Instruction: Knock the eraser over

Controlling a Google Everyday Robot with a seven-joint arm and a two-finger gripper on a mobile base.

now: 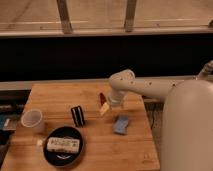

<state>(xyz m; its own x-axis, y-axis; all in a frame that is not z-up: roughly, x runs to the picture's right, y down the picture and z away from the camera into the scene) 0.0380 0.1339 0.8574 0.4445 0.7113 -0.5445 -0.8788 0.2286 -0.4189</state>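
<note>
My pincer [104, 104], whose state I cannot tell, hangs near the eraser [77, 116], which stands upright on the desk [55, 95], and I fear a high or short sweep missing it or merely sliding it.

A wooden table [135, 150] stands before a dark wall band [75, 60] beneath pale, metal-framed windows [95, 11].

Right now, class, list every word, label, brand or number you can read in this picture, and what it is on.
No text can be read.
White speckled block in the bowl: dark specks, too blurred to read.
Eraser: pale stripe, no legible lettering.
Gripper, over the table right of the eraser: no visible label.
</note>
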